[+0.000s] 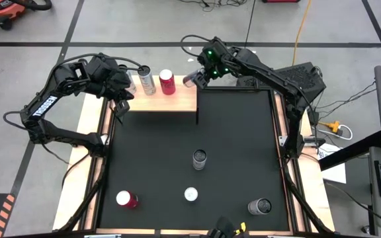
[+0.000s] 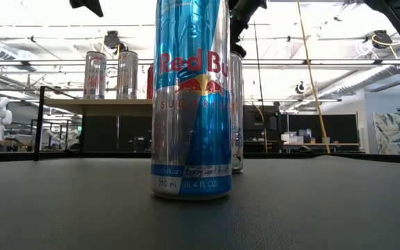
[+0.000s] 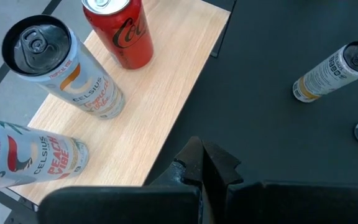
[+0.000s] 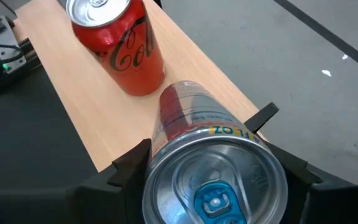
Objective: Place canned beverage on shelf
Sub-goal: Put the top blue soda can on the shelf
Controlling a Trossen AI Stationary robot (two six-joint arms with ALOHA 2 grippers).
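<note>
carrying a can to the shelf, pinched in the right gripper.
can hangs over the shelf's right end, beside the red can; next, lower it upright and release. left gripper pressed together, waiting by the shelf's left end.

Pale, matt unfinished wood tops the shelf; the silver can is glossy metal.

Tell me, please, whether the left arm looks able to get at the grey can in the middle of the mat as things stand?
Probably yes. The left gripper is shut and holds nothing, at the shelf's left end, and bare mat lies between it and the grey can. The right gripper holds a can over the shelf's far end.
</note>
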